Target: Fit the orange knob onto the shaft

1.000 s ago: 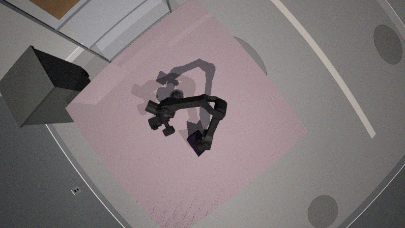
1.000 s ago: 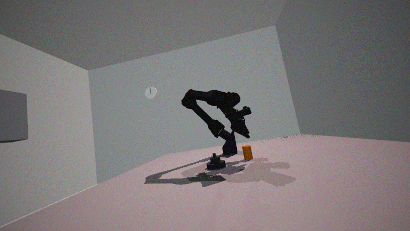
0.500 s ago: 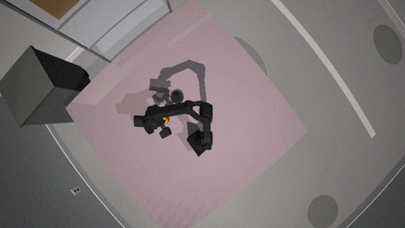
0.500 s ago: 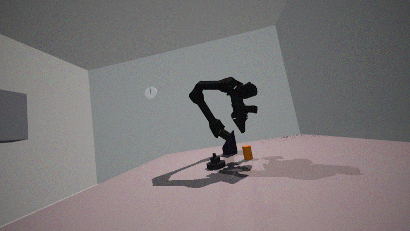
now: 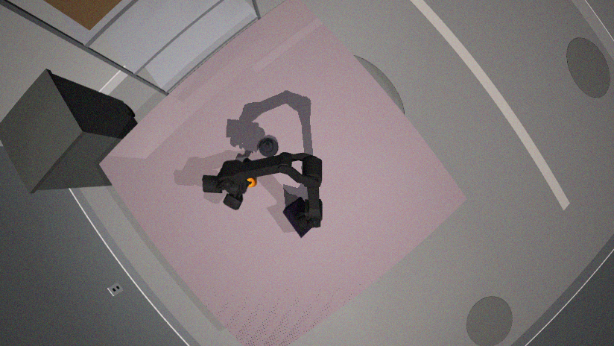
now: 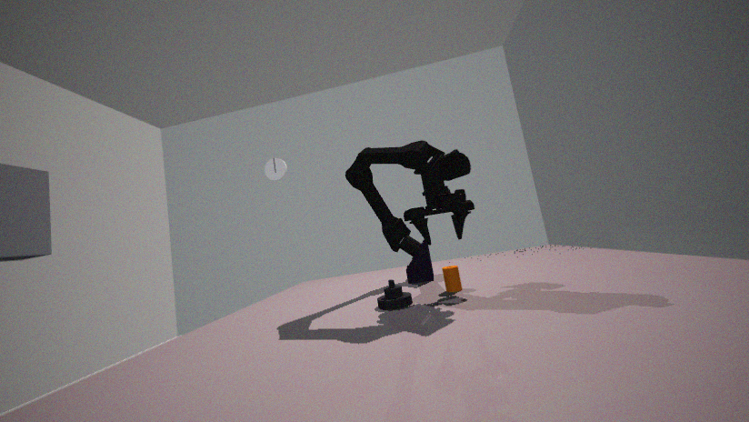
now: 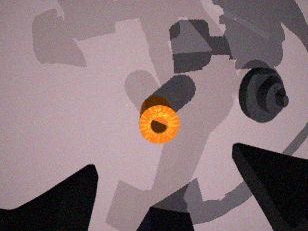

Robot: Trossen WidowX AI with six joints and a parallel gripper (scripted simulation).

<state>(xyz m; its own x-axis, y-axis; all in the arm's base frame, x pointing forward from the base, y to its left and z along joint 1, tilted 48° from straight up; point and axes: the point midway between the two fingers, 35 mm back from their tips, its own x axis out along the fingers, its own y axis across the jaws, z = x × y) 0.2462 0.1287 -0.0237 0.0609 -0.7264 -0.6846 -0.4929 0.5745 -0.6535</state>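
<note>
The orange knob (image 5: pixel 254 182) (image 6: pixel 452 279) (image 7: pixel 171 125) stands upright on the pink table, apart from the pedestal. The wrist view looks down on its dark hole, whose flat edge appears on the upper side, sloping down to the right. The dark round pedestal (image 5: pixel 267 146) (image 6: pixel 394 300) (image 7: pixel 251 101) stands near it with its short shaft (image 6: pixel 391 283) (image 7: pixel 282 99) bare. The shaft's flat side cannot be made out. My gripper (image 6: pixel 444 241) (image 7: pixel 166 162) is wide open and empty, pointing down above the knob. In the top view the arm hides its fingertips.
The pink table (image 5: pixel 365 193) (image 6: pixel 524 356) carries the arm's dark base (image 5: pixel 296 215) (image 6: pixel 421 269) (image 7: pixel 167 220). Arm shadows fall around the knob and pedestal. A large grey box (image 5: pixel 38 128) stands beyond the table's left corner.
</note>
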